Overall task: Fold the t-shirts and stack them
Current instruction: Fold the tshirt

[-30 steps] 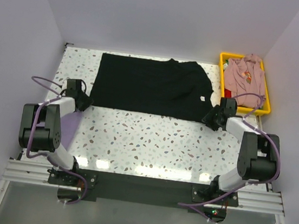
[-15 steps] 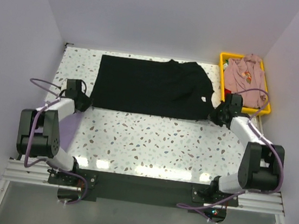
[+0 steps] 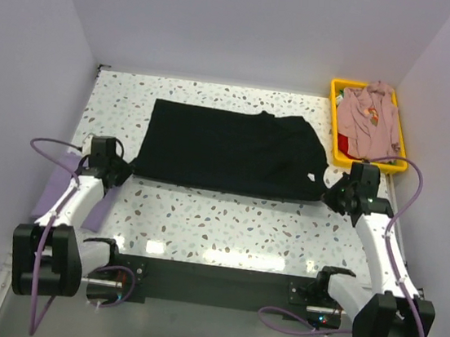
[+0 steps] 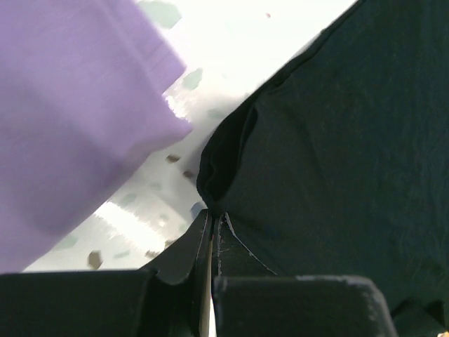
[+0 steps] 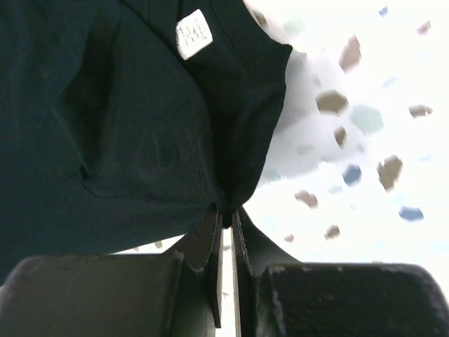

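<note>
The black t-shirt (image 3: 231, 149) lies folded lengthwise across the table's middle, its small white label (image 3: 311, 177) near the right front corner. My left gripper (image 3: 123, 169) is shut on the shirt's left front corner, which shows pinched in the left wrist view (image 4: 214, 203). My right gripper (image 3: 330, 191) is shut on the right front corner (image 5: 228, 203), with the label (image 5: 193, 33) above it. The lavender t-shirt (image 3: 70, 191) lies at the left edge under my left arm and shows in the left wrist view (image 4: 70, 119). The dusty-pink t-shirt (image 3: 369, 120) sits in the bin.
The yellow plastic bin (image 3: 336, 149) stands at the back right corner, just behind my right gripper. Speckled tabletop (image 3: 227, 218) shows in front of the black shirt. Walls close in on the left, right and back.
Both grippers have pulled the black shirt's front edge toward the near side. The shirt has slid forward and a little to the right. Both arms have drawn back toward the near side.
</note>
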{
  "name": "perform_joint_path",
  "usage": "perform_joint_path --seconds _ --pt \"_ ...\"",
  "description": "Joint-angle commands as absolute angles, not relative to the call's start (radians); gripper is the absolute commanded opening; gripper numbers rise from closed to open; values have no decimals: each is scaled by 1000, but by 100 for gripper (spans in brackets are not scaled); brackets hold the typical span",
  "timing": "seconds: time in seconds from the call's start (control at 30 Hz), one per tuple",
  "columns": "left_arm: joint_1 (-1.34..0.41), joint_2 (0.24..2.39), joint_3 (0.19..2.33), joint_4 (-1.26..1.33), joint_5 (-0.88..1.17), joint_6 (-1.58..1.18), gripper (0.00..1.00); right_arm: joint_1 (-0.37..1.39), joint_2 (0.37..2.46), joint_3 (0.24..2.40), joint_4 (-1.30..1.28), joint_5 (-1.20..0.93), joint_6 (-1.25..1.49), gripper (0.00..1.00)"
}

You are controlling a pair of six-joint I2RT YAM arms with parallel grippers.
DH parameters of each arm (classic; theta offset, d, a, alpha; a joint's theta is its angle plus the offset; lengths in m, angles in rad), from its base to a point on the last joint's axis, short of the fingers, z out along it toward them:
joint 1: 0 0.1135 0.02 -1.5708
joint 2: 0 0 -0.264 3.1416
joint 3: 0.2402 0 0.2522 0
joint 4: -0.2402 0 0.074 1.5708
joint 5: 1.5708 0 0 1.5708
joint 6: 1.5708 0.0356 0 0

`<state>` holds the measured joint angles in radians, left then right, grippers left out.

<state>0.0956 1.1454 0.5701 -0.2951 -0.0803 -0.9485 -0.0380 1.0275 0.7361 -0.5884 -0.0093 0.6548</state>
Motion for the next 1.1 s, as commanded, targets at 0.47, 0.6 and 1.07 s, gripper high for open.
perform_joint_path --seconds 0.47,0.6,1.07 --pt "98 951 618 -404 -126 -921 66 -48 939 788 -757 -26 599 46" --pt "92 1057 722 -304 -83 -865 67 -46 1024 831 -589 -199 517 54" --pt "15 1756 1281 -161 -150 -602 63 -8 1618 1210 -240 -176 514 53"
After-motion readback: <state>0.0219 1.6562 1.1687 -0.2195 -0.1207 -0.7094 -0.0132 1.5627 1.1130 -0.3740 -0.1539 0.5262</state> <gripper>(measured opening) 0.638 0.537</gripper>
